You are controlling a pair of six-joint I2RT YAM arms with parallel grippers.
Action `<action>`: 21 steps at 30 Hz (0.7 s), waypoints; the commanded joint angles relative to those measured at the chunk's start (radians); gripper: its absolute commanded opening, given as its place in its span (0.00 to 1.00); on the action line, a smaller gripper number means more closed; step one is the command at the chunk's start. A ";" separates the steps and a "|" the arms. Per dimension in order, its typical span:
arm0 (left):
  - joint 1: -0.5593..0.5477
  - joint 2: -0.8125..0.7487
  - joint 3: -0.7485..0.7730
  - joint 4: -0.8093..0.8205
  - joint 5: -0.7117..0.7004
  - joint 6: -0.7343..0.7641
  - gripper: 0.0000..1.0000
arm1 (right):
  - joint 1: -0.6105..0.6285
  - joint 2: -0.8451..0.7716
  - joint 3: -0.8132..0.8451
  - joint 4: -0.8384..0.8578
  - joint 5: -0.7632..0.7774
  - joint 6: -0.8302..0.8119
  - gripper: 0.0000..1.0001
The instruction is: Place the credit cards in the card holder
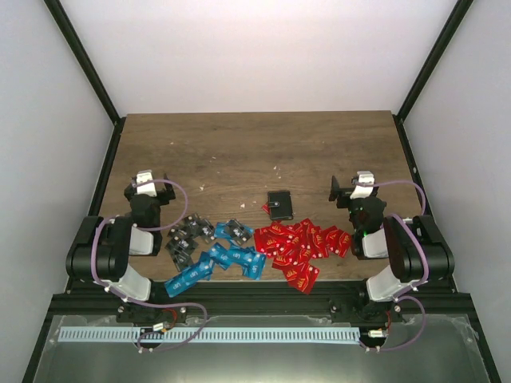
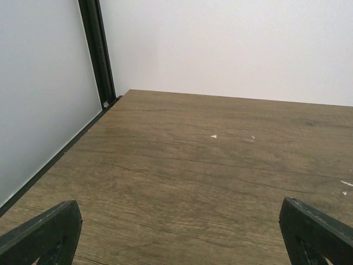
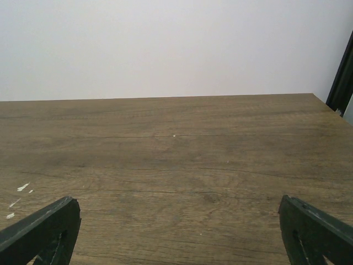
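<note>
In the top view the credit cards lie in heaps near the table's front edge: red cards (image 1: 299, 243) on the right, blue cards (image 1: 227, 259) in the middle, dark grey cards (image 1: 188, 235) on the left. The black card holder (image 1: 279, 206) lies closed just behind the red heap. My left gripper (image 1: 148, 185) is open and empty, left of the grey cards. My right gripper (image 1: 358, 189) is open and empty, right of the holder. Both wrist views show only bare wood between wide-apart fingertips (image 2: 44, 232) (image 3: 41, 229); cards and holder are out of those views.
The wooden table (image 1: 255, 152) has black frame posts (image 1: 84, 60) at its back corners and white walls around it. A black rail (image 2: 99, 52) runs along the left wall in the left wrist view. Small white flecks (image 3: 22, 187) lie on the wood.
</note>
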 commanded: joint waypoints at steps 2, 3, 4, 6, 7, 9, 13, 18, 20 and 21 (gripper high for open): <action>0.003 -0.005 0.003 0.033 0.014 -0.007 1.00 | 0.000 0.000 0.016 0.029 0.000 -0.023 1.00; 0.003 -0.005 0.003 0.033 0.013 -0.006 1.00 | -0.002 0.000 0.016 0.029 -0.001 -0.021 1.00; 0.003 -0.005 0.003 0.032 0.013 -0.006 1.00 | -0.006 0.001 0.022 0.021 -0.014 -0.018 1.00; 0.003 -0.004 0.006 0.028 0.018 -0.003 1.00 | -0.026 -0.001 0.029 0.001 -0.050 -0.009 1.00; 0.003 -0.004 0.009 0.024 0.037 0.003 1.00 | -0.027 -0.002 0.029 0.001 -0.048 -0.008 1.00; 0.003 -0.002 0.024 -0.003 0.091 0.025 1.00 | -0.027 0.001 0.028 0.005 -0.046 -0.008 1.00; 0.003 -0.009 0.021 0.004 0.097 0.027 1.00 | -0.024 -0.010 0.034 -0.016 0.002 0.004 1.00; 0.003 -0.194 0.093 -0.270 0.085 0.014 1.00 | -0.016 -0.175 0.150 -0.335 0.035 0.016 1.00; 0.003 -0.292 0.132 -0.410 0.063 -0.052 1.00 | -0.016 -0.245 0.199 -0.437 0.042 0.016 1.00; 0.003 -0.342 0.155 -0.477 0.066 -0.079 1.00 | -0.017 -0.281 0.236 -0.497 0.051 0.019 1.00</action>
